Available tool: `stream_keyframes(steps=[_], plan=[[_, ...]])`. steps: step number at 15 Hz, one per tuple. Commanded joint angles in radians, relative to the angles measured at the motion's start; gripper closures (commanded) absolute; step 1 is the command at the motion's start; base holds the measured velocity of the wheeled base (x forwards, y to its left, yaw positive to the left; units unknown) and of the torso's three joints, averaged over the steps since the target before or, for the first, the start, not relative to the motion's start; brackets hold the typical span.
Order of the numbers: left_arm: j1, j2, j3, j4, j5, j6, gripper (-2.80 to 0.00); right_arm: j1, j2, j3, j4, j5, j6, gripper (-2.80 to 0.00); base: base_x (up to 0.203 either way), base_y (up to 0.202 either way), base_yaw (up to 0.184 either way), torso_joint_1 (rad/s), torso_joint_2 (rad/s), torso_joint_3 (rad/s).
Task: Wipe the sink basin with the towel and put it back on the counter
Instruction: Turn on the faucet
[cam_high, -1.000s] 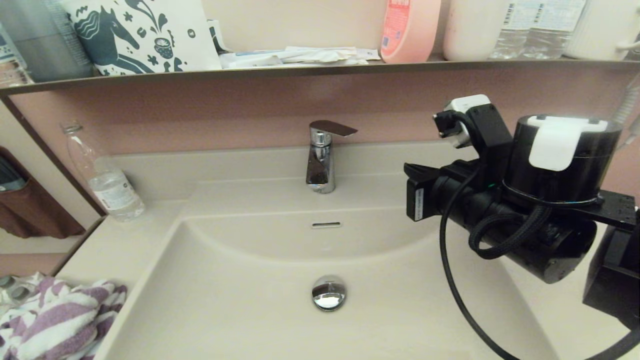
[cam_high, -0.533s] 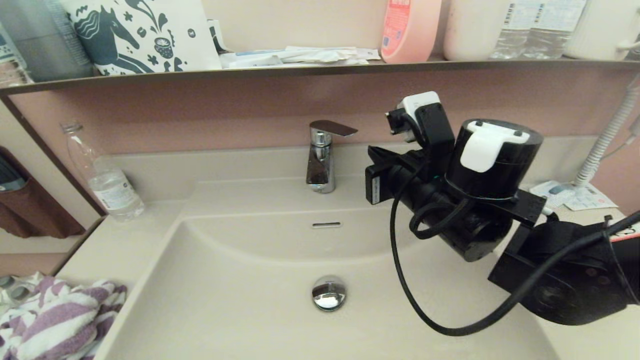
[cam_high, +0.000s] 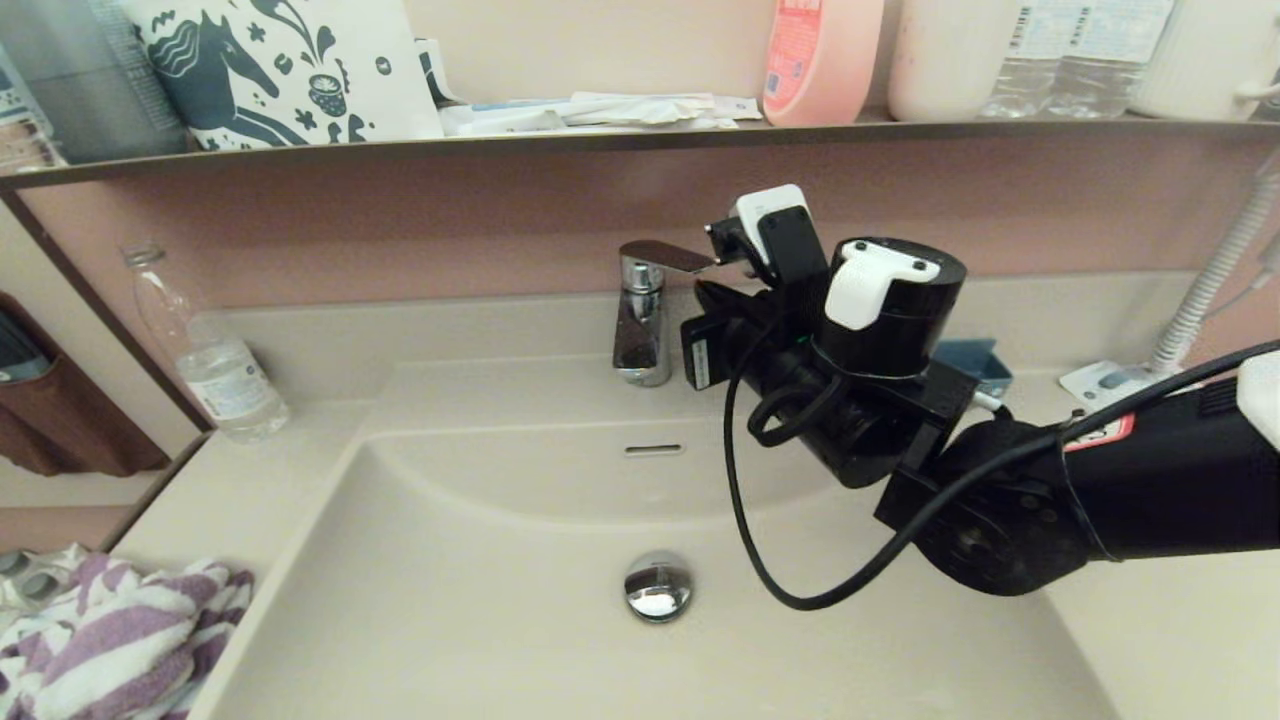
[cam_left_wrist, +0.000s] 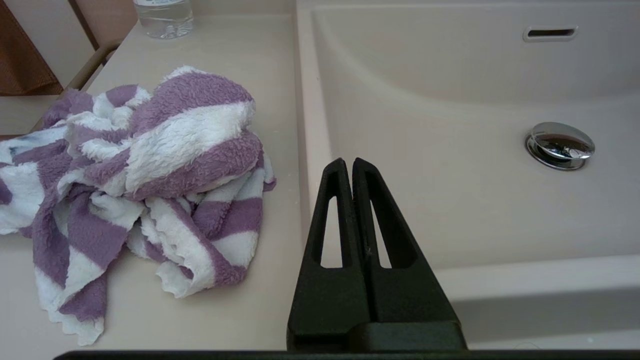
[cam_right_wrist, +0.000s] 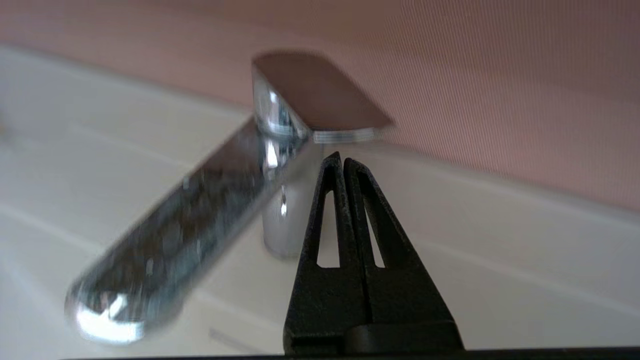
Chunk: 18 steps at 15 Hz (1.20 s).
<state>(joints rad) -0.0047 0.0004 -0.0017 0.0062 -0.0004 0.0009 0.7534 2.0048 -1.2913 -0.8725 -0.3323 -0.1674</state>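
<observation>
While the right pincer (cam_right_wrist: 344, 162) sits clenched and empty just under the tap lever (cam_right_wrist: 320, 95), it should nudge the lever gently; the towel (cam_left_wrist: 145, 170) lies bunched on the worktop (cam_left_wrist: 210, 45) beside the sink basin (cam_left_wrist: 450, 90), near the left pincer (cam_left_wrist: 352, 165), likewise clenched, empty.

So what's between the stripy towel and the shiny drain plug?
The closed left pincer, a strip of worktop and the basin's rim, wall and floor lie between the towel and the drain plug, as the left wrist view shows.

Premises: a home bathroom. Moulded sink (cam_high: 480, 600) with chrome tap (cam_high: 640, 320) set in a beige surface (cam_high: 240, 480). Shelf (cam_high: 600, 140) above carries a soap bottle (cam_high: 820, 60) and water bottles (cam_high: 1080, 55).
</observation>
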Motion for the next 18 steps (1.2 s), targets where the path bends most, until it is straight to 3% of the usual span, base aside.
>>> stream_keyframes(steps=[1, 8, 12, 18], plan=[[0.0, 0.0, 0.0, 0.0, 0.0, 0.001, 0.0, 0.0, 0.051, -0.084, -0.005, -0.003, -0.007, 0.0, 0.0, 0.0, 0.0, 0.0, 0.0, 0.0], [0.0, 0.0, 0.001, 0.0, 0.0, 0.001, 0.0, 0.001, 0.088, -0.225, -0.003, -0.007, -0.064, 0.0, 0.0, 0.0, 0.0, 0.0, 0.0, 0.0], [0.0, 0.0, 0.0, 0.0, 0.0, 0.001, 0.0, 0.001, 0.075, -0.232, -0.002, -0.008, -0.067, 0.0, 0.0, 0.0, 0.0, 0.0, 0.0, 0.0], [0.0, 0.0, 0.0, 0.0, 0.0, 0.0, 0.0, 0.004, -0.012, -0.092, 0.001, -0.014, -0.067, 0.0, 0.0, 0.0, 0.0, 0.0, 0.0, 0.0]])
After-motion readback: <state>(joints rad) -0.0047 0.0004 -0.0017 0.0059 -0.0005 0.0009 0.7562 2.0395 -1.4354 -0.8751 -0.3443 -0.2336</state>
